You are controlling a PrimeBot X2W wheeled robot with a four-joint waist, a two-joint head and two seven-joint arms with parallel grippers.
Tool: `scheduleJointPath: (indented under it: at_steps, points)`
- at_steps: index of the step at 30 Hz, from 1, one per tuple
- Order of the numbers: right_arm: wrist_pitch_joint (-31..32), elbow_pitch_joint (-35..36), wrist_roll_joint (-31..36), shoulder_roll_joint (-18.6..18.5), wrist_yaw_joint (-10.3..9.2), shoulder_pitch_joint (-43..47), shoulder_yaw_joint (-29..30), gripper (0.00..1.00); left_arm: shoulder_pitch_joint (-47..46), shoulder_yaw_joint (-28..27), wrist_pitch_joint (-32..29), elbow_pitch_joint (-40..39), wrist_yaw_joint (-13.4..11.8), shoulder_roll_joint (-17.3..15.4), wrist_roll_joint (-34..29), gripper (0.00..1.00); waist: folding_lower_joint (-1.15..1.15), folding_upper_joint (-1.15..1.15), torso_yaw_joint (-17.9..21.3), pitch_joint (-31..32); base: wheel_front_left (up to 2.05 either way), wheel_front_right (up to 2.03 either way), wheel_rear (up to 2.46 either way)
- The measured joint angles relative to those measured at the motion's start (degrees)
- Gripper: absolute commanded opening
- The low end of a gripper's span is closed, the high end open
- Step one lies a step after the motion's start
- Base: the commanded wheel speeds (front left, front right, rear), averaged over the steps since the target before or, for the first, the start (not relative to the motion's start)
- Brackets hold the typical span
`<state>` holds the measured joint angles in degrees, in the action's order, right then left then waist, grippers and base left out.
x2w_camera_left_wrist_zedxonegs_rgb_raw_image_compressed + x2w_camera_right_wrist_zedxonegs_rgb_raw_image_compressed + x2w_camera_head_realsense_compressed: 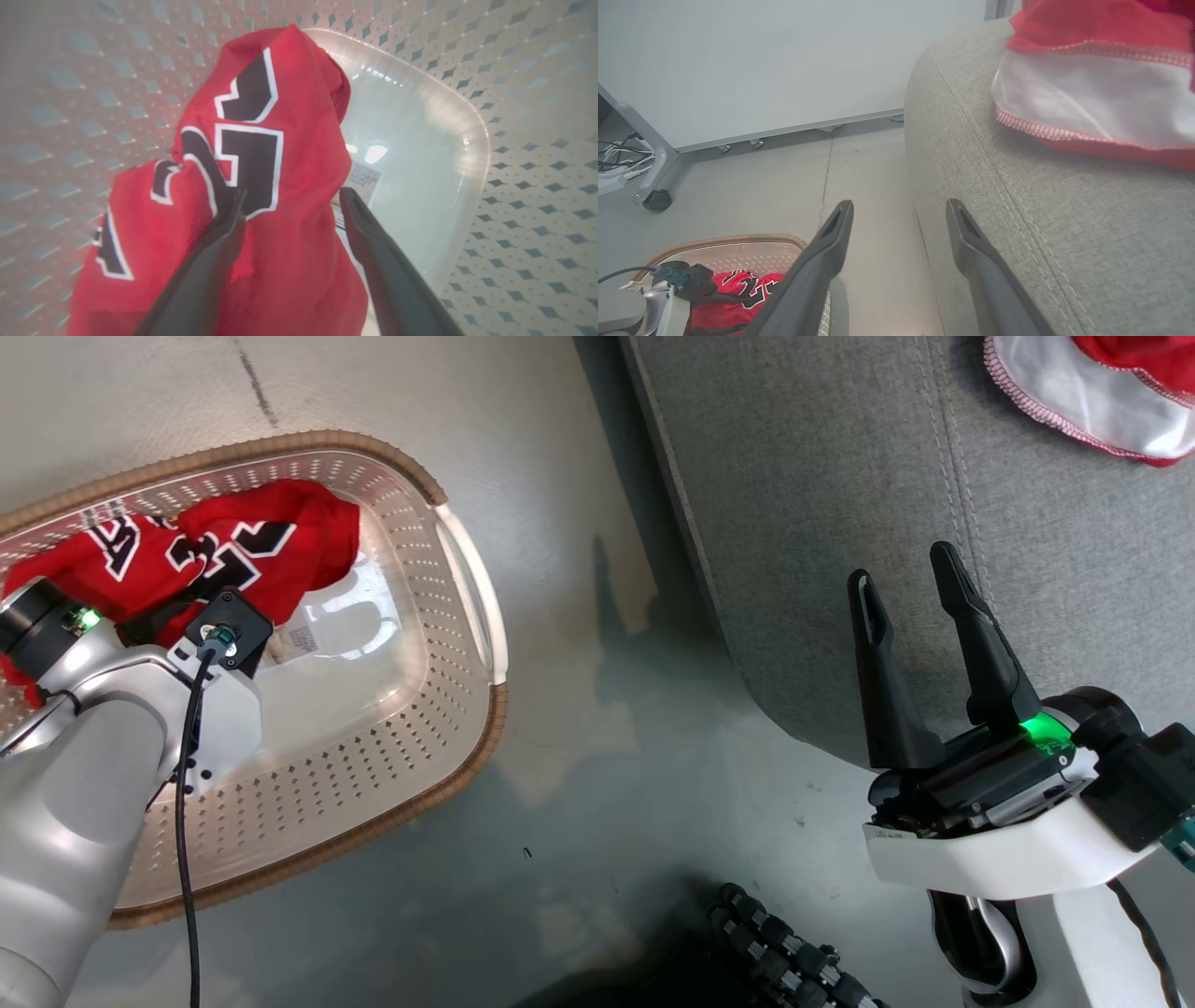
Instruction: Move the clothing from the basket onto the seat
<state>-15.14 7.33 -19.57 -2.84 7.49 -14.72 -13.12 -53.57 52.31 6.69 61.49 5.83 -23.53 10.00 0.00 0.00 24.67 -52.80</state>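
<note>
Left gripper (293,193): fingers spread wide, down inside the basket (467,616), poised over the red jersey (261,154); contact unclear
Right gripper (901,567): spread wide, empty, above the front edge of the seat (840,476)
Jersey: bunched at the basket's end under the left arm, beside the label (364,179)
Other garment (1083,392): red with a white band, lying on the seat
Floor (597,756): grey strip between basket and seat
Background: wheeled frame leg (656,200) and cables (614,158) by the wall

A smooth grey floor (579,756) with a thin dark seam (825,182) shows dull patches of reflected light. Behind it stands a pale wall panel (784,60) on a metal bottom rail. At the left, a grey leg rides on a black caster (656,200) beside loose white cables (614,163).
</note>
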Motion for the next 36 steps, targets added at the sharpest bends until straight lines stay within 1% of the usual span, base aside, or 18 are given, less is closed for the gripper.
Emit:
scheduleJointPath:
  at_steps: [3,4,5,6,7,11,15,18,23,28,31,36]
  points:
    - [0.00,0.27,-0.42,0.01,0.00,0.20,-0.19,1.00,-0.62,0.67,-0.53,1.87,-1.69,-0.01,-0.77,1.00,0.00,0.00,0.58,-0.20,0.00,0.00,0.00]
    - [0.00,0.27,-0.42,0.01,0.00,0.20,-0.19,1.00,-0.62,0.67,-0.53,1.87,-1.69,-0.01,-0.77,1.00,0.00,0.00,0.58,-0.20,0.00,0.00,0.00]
    - [0.00,0.38,-0.58,0.00,0.00,0.31,-0.20,1.00,-0.97,0.66,-0.69,2.45,-2.27,-0.03,-0.91,1.00,0.00,0.00,0.64,-0.20,0.00,0.00,0.00]
    - [0.00,0.46,-0.68,0.00,0.00,0.39,-0.21,1.00,-1.30,0.92,-0.83,3.03,-2.53,-0.20,-1.08,0.58,0.00,0.00,0.69,-0.18,0.00,0.00,0.00]
    - [0.00,0.53,-0.73,0.00,0.00,0.41,-0.21,1.00,-1.53,1.19,-0.85,3.53,-2.92,-0.34,-1.42,0.00,0.00,0.00,0.74,-0.16,0.00,0.00,0.00]
    - [0.00,0.71,-0.80,0.00,0.00,0.46,-0.16,1.00,-2.09,1.79,0.09,4.80,-3.48,-0.35,-1.59,0.00,0.00,0.00,0.75,-0.08,0.00,0.00,0.00]
    - [0.00,0.67,-0.91,0.00,-0.01,0.19,-0.05,1.00,-2.13,1.56,2.91,5.32,-3.56,-0.02,-1.11,0.00,0.00,0.00,0.52,0.31,0.00,0.00,0.00]
    - [0.00,0.35,-0.49,0.01,0.00,0.00,0.37,1.00,-2.01,0.38,5.08,5.14,-3.55,1.05,0.69,0.00,0.00,0.00,-0.26,1.27,0.00,0.00,0.00]
    - [0.00,-1.08,1.80,0.02,0.00,-0.01,1.69,1.00,-0.22,-1.77,7.54,2.77,-3.04,4.10,4.17,0.00,0.00,0.00,-2.48,3.78,0.00,0.00,0.00]
    - [0.00,-3.01,4.15,0.09,0.00,0.07,3.02,1.00,4.04,-3.93,8.06,-2.15,-2.81,6.47,7.22,0.00,0.00,0.00,-5.48,7.30,0.00,0.00,0.00]
    - [-0.01,-4.43,5.67,0.09,0.00,0.39,3.67,1.00,7.51,-6.48,8.22,-8.02,-2.81,7.06,9.50,0.00,0.00,0.00,-7.43,9.81,0.00,0.00,0.00]
    - [0.01,-7.06,7.66,0.10,0.00,1.03,5.08,1.00,13.44,-9.70,8.21,-16.29,-3.18,7.67,11.21,0.00,0.00,0.00,-11.07,14.07,0.00,0.00,0.00]
